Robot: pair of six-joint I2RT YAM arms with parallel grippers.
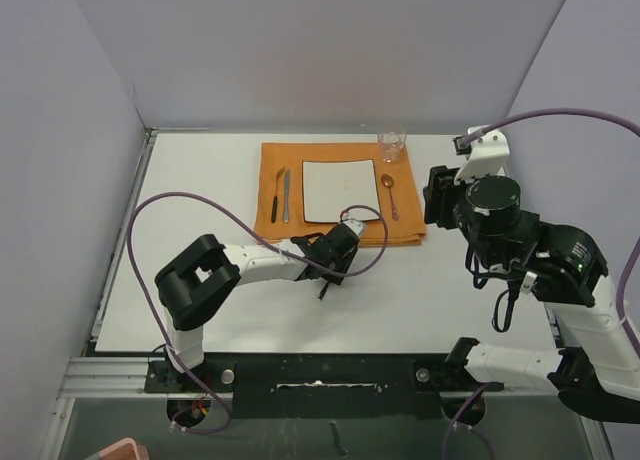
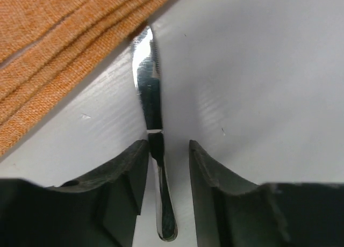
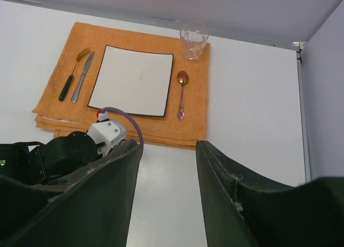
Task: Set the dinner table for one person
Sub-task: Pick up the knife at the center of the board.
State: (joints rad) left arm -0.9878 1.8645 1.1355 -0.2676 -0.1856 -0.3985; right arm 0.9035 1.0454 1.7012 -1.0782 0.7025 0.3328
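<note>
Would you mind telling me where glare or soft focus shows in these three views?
Left wrist view: bright glare on the knife blade, left fingers dark and soft at the frame's bottom. Right wrist view: right fingers dark and blurred, orange cloth sharp. Top view: dinner table evenly lit, no glare.

You're looking at a mirror-bright metal knife (image 2: pixel 148 86), a smooth matt white tabletop (image 2: pixel 258 96), coarsely woven orange cloth (image 2: pixel 54 53), a clear glass tumbler (image 3: pixel 193 40) and dull dark plastic jaws.
</note>
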